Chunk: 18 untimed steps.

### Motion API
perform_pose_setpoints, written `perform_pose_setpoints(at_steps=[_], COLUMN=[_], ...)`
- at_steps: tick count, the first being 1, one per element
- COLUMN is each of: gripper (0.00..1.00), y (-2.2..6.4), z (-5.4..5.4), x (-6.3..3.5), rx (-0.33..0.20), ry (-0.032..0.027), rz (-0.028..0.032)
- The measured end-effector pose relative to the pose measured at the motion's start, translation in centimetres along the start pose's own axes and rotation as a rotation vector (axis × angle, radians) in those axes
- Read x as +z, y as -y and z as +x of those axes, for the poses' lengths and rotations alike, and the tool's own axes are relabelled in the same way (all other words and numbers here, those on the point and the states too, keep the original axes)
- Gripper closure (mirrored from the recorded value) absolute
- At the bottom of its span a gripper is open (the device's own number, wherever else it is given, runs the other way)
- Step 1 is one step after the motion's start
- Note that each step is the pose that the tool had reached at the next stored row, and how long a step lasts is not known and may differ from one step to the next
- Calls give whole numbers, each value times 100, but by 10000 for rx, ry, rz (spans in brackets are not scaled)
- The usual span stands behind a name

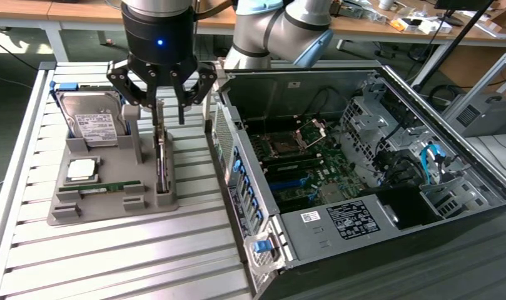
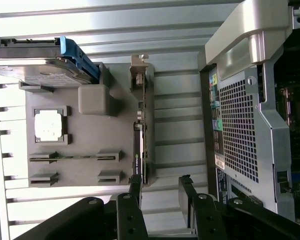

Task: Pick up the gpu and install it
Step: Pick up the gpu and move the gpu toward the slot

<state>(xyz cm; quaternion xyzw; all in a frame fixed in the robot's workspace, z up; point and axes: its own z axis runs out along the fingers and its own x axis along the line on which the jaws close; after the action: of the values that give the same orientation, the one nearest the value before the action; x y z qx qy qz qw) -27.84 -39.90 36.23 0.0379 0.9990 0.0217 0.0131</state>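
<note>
The gpu (image 1: 161, 161) is a thin dark card standing on edge in a slot of the grey holder tray (image 1: 111, 203), on the side nearest the computer case. In the wrist view the gpu (image 2: 140, 135) has its silver bracket at the far end. My gripper (image 1: 169, 115) hangs several cm above the card, toward its near end, open and holding nothing. In the wrist view my gripper (image 2: 161, 195) has one fingertip (image 2: 136, 192) in line with the card's near end. The other fingertip is offset toward the case.
The holder tray (image 2: 90, 135) also carries a hard drive (image 1: 94, 122), a CPU (image 1: 83, 169) and a green memory stick (image 1: 102, 186). The open computer case (image 1: 344, 169) lies at the exterior view's right with its motherboard (image 1: 294, 162) exposed. A slatted metal table (image 1: 119, 262) lies beneath.
</note>
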Motion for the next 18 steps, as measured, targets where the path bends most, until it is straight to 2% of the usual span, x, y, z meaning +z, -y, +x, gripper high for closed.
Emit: perform_pose_setpoints(at_steps=[18], gripper=[57], y=[6], z=[39], x=[69], rx=[0], ry=[0], rz=[0])
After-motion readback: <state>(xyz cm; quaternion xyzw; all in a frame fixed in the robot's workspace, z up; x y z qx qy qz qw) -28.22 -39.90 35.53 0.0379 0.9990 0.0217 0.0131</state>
